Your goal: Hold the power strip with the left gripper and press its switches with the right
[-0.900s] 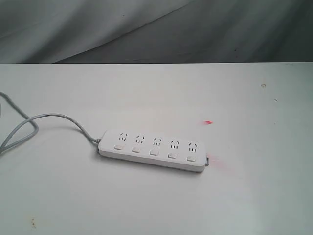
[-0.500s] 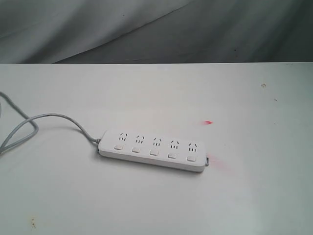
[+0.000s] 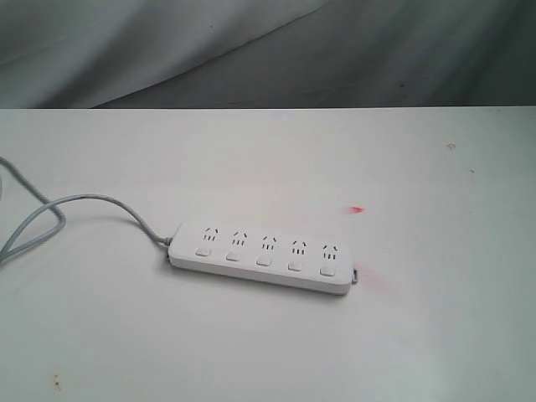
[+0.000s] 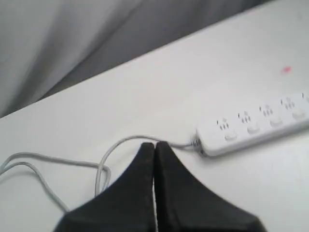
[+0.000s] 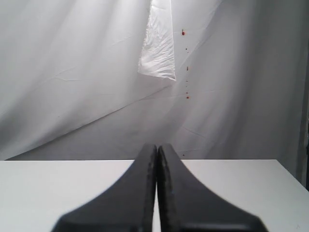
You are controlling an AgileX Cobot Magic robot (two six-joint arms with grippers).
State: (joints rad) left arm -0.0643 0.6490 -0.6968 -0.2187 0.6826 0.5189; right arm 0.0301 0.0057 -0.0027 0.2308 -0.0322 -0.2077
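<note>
Both claws are pinched shut and empty: left gripper (image 4: 154, 149) looks down toward the grey cord (image 3: 88, 197), right gripper (image 5: 157, 149) faces the backdrop (image 5: 72, 72). Power strip (image 3: 261, 255) lies untouched mid-table (image 3: 435, 335) (cord trailing to the left edge). Left should pin the cord end firmly before the switches (image 3: 263, 260) are pressed. No readable writing.

Soft even light, faint shadow beneath the power strip (image 3: 276, 270), exterior view sharp, left wrist view blurred

Exterior view: high, angled down on the white desk (image 3: 435, 335), facing the grey cloth backdrop (image 3: 251, 50), power strip (image 3: 261, 258) mid-distance. Left wrist view: low, closer, sharing the strip's corded end. Right wrist view: level across the desk, facing the backdrop.
</note>
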